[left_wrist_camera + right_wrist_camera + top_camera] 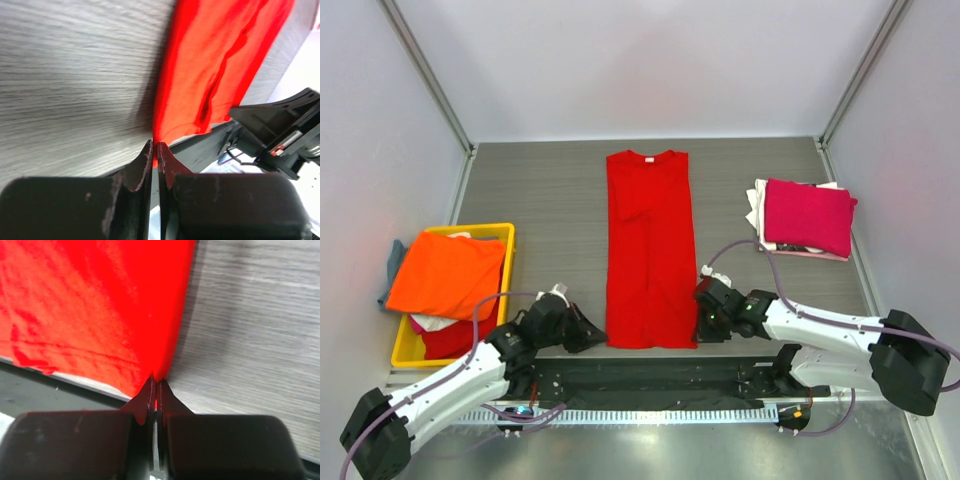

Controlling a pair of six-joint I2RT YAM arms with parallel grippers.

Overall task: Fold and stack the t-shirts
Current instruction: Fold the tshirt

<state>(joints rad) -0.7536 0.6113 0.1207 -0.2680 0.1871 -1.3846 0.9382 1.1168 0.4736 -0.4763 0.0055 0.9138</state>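
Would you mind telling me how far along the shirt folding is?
Done: a folded magenta shirt sits on a white shirt at the right. In hand: the red shirt lies as a long strip, sleeves in, and the right gripper pinches its near right corner, the left gripper closed but empty beside the near left one. Remaining: folding it up, stacking it, then the orange shirt and others in the yellow crate.

My two arms lie low, reaching inward from their bases, wrists nearly level. My left gripper (598, 338) is closed but empty beside a near corner of the red t-shirt (650, 250), and my right gripper is clamped tight on the other.
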